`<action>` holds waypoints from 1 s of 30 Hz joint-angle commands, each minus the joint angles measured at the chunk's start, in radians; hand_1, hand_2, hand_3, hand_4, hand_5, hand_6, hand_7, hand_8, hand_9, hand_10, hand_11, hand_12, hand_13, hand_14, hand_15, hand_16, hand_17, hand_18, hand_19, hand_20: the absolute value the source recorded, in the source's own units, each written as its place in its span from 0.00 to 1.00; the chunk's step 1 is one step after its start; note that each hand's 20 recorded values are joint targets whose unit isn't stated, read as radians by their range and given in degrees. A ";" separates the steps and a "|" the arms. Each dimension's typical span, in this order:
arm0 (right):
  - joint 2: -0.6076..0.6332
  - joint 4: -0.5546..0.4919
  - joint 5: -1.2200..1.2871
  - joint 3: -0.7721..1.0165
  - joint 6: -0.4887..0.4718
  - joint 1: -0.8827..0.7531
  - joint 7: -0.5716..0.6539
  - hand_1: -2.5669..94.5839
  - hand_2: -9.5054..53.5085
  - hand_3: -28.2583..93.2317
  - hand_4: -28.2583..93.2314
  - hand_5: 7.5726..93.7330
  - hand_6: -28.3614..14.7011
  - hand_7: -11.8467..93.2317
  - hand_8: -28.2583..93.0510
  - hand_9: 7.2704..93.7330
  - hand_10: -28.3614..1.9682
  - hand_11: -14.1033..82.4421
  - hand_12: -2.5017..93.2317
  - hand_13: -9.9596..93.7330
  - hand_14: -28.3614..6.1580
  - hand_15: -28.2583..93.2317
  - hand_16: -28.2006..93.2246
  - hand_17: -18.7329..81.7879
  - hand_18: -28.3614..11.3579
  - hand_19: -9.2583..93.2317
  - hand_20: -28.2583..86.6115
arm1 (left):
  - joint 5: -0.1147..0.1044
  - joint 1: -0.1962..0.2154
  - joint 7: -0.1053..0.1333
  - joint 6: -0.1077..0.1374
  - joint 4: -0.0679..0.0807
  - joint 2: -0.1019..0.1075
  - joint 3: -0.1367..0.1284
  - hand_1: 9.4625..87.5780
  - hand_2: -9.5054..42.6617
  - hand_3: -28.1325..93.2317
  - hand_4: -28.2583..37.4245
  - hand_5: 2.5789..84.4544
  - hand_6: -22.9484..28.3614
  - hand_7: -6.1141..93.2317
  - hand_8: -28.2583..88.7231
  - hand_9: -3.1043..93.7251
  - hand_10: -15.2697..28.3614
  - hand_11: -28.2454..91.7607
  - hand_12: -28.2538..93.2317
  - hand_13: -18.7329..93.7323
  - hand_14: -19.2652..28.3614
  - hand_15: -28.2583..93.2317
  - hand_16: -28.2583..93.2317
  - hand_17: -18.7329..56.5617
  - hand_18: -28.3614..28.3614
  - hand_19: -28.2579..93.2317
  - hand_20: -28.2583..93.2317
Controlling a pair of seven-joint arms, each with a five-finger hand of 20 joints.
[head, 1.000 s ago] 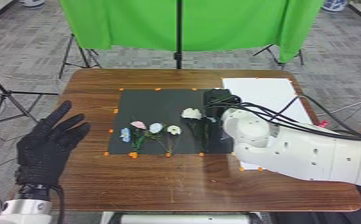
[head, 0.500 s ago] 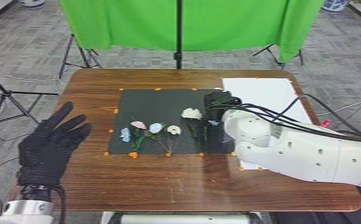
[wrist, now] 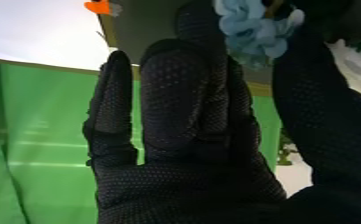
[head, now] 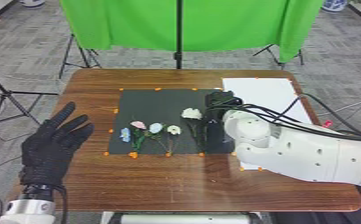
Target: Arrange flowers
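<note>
Blue flower (wrist: pixel 252 32) pinched in the right hand (head: pixel 217 102) over the dark mat's (head: pixel 159 106) right side, left hand (head: pixel 48 155) relaxed!

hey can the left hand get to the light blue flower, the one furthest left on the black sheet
Probably yes: the left hand is open and near the light blue flower, and I see nothing standing between them.
</note>
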 commanded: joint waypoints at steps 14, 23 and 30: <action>0.019 -0.049 0.045 0.053 -0.006 0.011 0.002 0.31 0.00 0.87 0.01 0.60 0.60 0.29 0.12 0.76 0.47 0.45 0.20 0.78 0.55 0.85 0.36 0.42 0.14 0.88 0.50 | 0.002 0.021 -0.014 0.003 0.009 -0.006 -0.003 0.15 0.30 0.88 0.02 0.39 0.61 0.18 0.17 0.36 0.78 0.48 0.33 0.37 0.96 0.74 0.13 0.12 0.87 0.68 0.46; -0.008 -0.015 0.037 0.050 -0.044 0.034 -0.006 0.31 0.00 0.87 0.01 0.57 0.58 0.27 0.13 0.72 0.43 0.44 0.19 0.75 0.51 0.85 0.35 0.41 0.11 0.86 0.50 | 0.006 0.006 -0.005 0.001 0.013 0.000 0.004 0.15 0.31 0.88 0.02 0.38 0.61 0.18 0.17 0.36 0.78 0.48 0.33 0.37 0.96 0.73 0.13 0.12 0.87 0.68 0.46; -0.010 0.002 0.031 0.022 -0.002 0.049 0.010 0.34 0.00 0.88 0.01 0.58 0.60 0.29 0.13 0.73 0.45 0.44 0.19 0.75 0.52 0.85 0.34 0.41 0.12 0.86 0.50 | 0.008 0.010 0.001 0.006 0.013 -0.003 0.007 0.15 0.31 0.88 0.02 0.38 0.61 0.18 0.17 0.36 0.78 0.48 0.33 0.37 0.96 0.73 0.14 0.12 0.87 0.67 0.46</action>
